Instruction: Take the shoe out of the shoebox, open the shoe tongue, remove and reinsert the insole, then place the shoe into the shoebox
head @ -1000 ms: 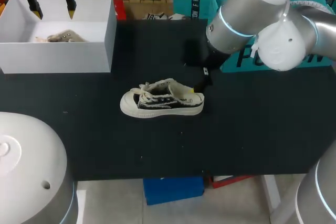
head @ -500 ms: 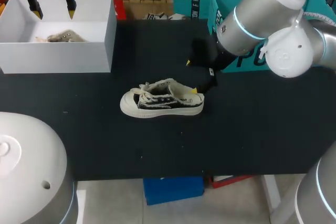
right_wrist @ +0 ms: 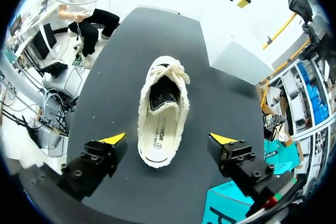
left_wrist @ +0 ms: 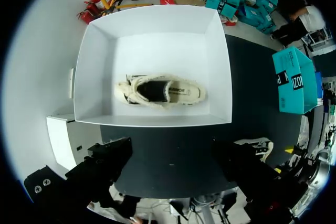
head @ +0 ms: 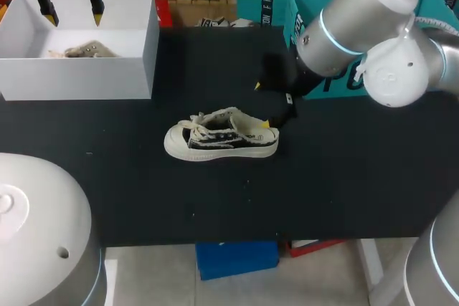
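Right wrist view | right gripper [right_wrist: 168,139] wide open (holding nothing) | over shoe [right_wrist: 161,108]

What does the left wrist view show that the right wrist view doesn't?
Only the left wrist view looks into the white shoebox, where a second shoe lies. Only the right wrist view shows the table shoe close up with its insole showing, its heel between the open fingers of the right gripper. Both show that table shoe and the black table.

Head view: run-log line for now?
black-and-cream canvas shoe: on black table, outside white cardboard shoebox | right gripper: open, flanking heel | left gripper: open above shoebox containing second shoe
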You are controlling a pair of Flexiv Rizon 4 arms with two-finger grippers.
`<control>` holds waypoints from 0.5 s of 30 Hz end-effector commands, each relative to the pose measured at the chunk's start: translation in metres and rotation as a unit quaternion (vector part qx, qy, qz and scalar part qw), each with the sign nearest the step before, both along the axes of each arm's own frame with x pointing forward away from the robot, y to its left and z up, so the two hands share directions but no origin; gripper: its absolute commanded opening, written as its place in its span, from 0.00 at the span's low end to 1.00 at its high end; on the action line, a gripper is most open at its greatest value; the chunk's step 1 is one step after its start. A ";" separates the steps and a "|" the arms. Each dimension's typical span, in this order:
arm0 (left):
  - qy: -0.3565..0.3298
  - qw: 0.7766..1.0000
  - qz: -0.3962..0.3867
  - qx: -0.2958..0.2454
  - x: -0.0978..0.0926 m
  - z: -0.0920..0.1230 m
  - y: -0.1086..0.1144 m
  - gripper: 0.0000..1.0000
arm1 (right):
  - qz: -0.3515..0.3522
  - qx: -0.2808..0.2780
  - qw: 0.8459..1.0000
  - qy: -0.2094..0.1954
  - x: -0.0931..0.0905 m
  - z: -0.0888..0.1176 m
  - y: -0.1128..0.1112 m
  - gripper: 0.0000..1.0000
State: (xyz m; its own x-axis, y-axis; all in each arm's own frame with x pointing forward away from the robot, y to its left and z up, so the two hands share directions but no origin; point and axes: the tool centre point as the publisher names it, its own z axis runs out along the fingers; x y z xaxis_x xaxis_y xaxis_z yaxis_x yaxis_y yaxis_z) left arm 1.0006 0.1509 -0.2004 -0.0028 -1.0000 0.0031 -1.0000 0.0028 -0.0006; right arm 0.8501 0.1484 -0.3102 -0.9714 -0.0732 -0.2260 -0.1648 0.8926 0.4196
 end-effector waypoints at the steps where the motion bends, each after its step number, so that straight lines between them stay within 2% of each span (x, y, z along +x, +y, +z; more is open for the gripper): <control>1: 0.001 1.000 0.001 0.001 0.000 0.000 0.000 1.00 | -0.010 0.050 0.999 0.000 -0.017 -0.007 -0.014 1.00; 10: 0.001 1.000 0.001 0.001 0.000 0.000 0.000 1.00 | 0.009 0.102 0.995 0.010 -0.025 -0.009 -0.020 1.00; 15: 0.001 1.000 0.001 0.001 0.000 0.000 0.000 1.00 | 0.010 0.120 0.992 0.023 -0.019 -0.022 -0.022 1.00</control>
